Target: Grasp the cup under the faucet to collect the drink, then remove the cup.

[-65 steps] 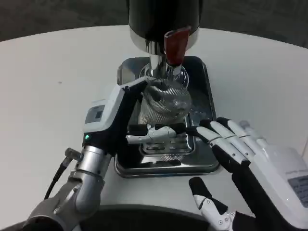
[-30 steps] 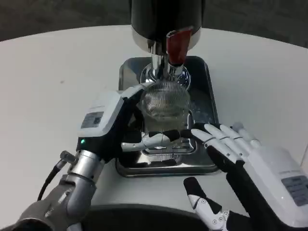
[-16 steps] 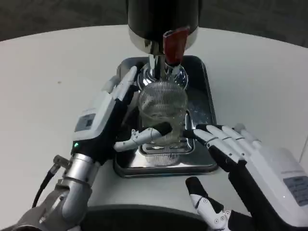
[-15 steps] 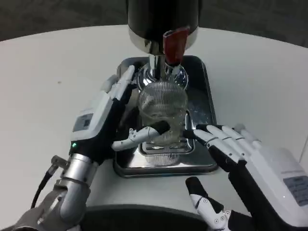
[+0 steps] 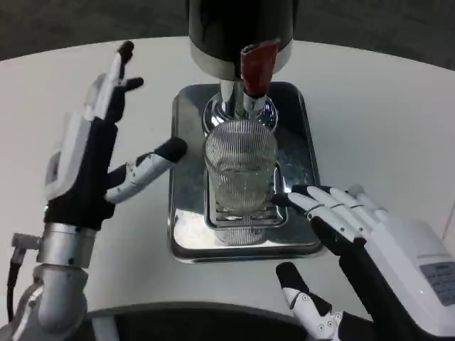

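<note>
Cup sitting free under the faucet, both hands empty.

Nearest, the right hand (image 5: 370,241) is lying fingers spread, holding nothing, its fingertips (image 5: 302,193) just beside the ribbed clear glass cup (image 5: 240,167): a nudge risks tipping it. The cup is standing upright on the silver drip tray (image 5: 186,227), under the red-handled chrome faucet (image 5: 250,71). The left hand (image 5: 92,156) is hovering released, apart; a late grasp risks a spill.

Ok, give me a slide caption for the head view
Ribbed glass cup stands on the drip tray under the faucet, both open hands, left and right, beside it.
</note>
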Robot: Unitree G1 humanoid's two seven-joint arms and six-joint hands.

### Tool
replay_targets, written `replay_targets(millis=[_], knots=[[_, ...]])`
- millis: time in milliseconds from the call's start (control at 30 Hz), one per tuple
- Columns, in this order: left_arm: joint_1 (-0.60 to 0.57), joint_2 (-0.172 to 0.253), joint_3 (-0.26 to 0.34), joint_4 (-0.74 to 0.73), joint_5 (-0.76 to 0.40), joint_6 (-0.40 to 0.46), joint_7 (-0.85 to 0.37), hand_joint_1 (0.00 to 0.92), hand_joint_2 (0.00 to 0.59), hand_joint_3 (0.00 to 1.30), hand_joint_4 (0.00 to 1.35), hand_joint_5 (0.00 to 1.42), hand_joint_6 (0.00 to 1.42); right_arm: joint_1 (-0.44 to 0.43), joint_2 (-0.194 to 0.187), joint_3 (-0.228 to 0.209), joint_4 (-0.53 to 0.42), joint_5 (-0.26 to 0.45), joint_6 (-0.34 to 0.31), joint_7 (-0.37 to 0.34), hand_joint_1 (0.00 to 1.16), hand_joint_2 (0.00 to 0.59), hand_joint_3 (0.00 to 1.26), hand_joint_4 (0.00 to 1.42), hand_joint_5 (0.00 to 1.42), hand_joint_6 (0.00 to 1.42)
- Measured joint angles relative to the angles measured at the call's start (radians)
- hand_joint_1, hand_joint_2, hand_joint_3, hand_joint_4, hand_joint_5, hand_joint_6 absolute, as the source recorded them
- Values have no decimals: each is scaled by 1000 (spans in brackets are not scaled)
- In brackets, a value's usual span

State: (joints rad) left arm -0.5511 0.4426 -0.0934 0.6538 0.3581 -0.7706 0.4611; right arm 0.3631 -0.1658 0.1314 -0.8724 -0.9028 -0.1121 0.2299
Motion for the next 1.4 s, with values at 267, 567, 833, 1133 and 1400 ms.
replay_targets(millis=[267,567,833,1133,1400], knots=[[104,14,88,-343,-181,14,-215,0,85,0,0,14,0,14,-1,14,-5,-7,-2,-3,359,491,197,129,111,91],[25,30,108,-555,-441,116,-556,0,101,0,0,0,0,34,-1,11,-36,-7,-3,-5,359,491,193,117,111,159],[-73,4,69,-537,-518,216,-786,0,103,0,0,25,14,79,-1,1,-65,-7,-4,-10,359,491,188,107,111,176],[-113,-24,47,-516,-552,259,-955,0,106,0,0,102,85,107,1,-5,-79,-7,-14,-18,359,491,187,118,132,198],[-119,-29,50,-514,-546,290,-1002,0,106,0,0,107,89,109,15,-2,-78,-9,-15,-23,359,491,187,119,133,202]])
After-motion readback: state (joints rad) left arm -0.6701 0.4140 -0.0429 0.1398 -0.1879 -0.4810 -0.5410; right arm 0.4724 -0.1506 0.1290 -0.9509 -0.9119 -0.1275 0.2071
